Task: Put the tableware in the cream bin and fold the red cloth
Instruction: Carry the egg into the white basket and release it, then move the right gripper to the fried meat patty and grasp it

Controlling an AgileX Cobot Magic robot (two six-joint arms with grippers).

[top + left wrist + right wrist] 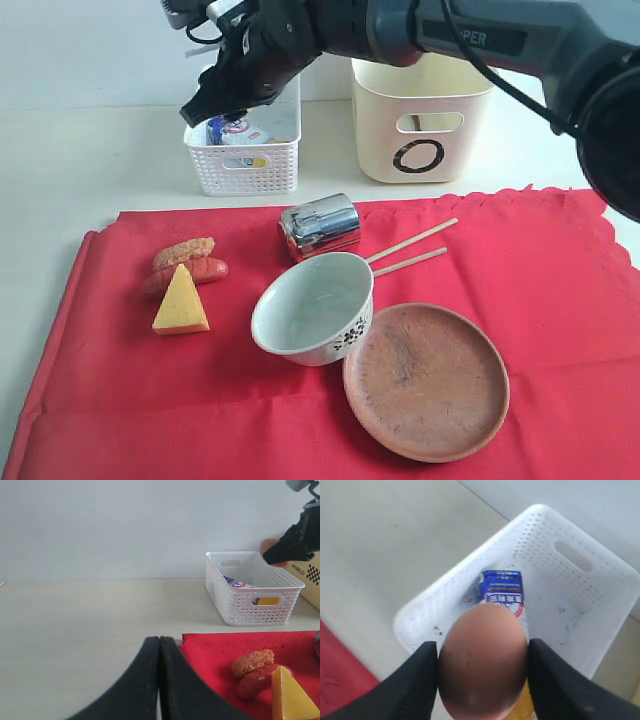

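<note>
The red cloth (120, 400) lies spread on the table. On it are a shiny steel cup (318, 226) on its side, a pale flower-print bowl (345, 335), a brown clay plate (426, 380) and two wooden chopsticks (410, 240). The cream bin (420, 120) stands behind the cloth. My right gripper (482, 647) is shut on a brown egg (482, 670) above the white basket (600, 595); in the exterior view it (200, 108) hangs over the basket's left end. My left gripper (159, 641) is shut and empty, well above the bare table by the cloth's corner (210, 645).
The white perforated basket (243, 165) left of the bin holds a milk carton (502, 592) and something yellow. A sausage (195, 271), a fried piece (183, 252) and a cheese wedge (180, 302) lie on the cloth's left part.
</note>
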